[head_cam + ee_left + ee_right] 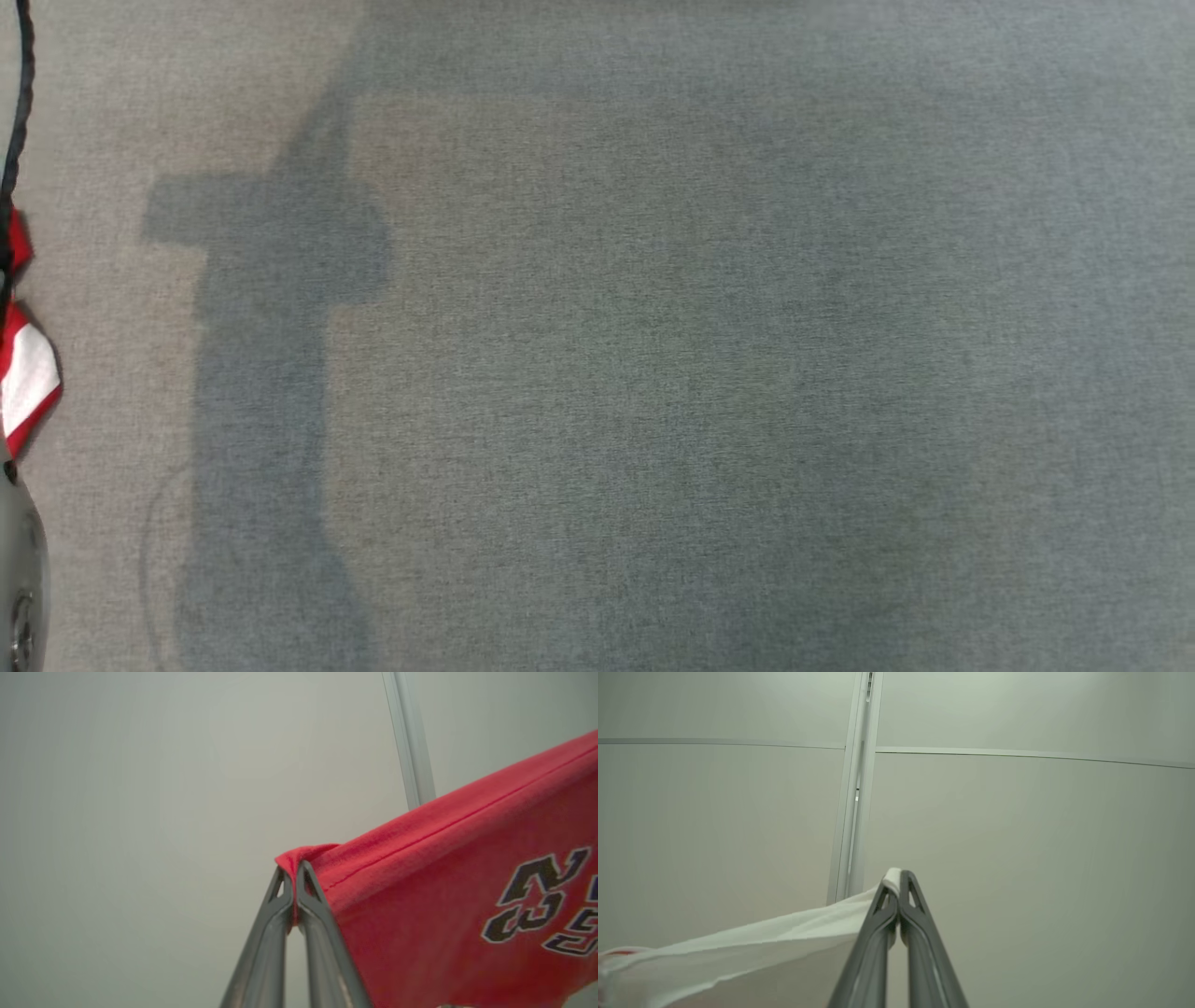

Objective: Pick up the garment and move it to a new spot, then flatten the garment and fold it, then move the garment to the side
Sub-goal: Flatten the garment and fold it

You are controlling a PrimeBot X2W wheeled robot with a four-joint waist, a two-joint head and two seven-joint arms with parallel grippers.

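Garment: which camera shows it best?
Left wrist view: the garment shows its red cloth, hem and dark print, pinched in the left gripper. Right wrist view shows a white strip in the right gripper; head view, a red-and-white scrap at the left edge.

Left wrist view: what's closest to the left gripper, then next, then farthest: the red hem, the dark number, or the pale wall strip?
From the left gripper:
1. Red hem: pinched at the fingertips.
2. Dark number: on the garment, off to the right.
3. Pale wall strip: behind, upper right.
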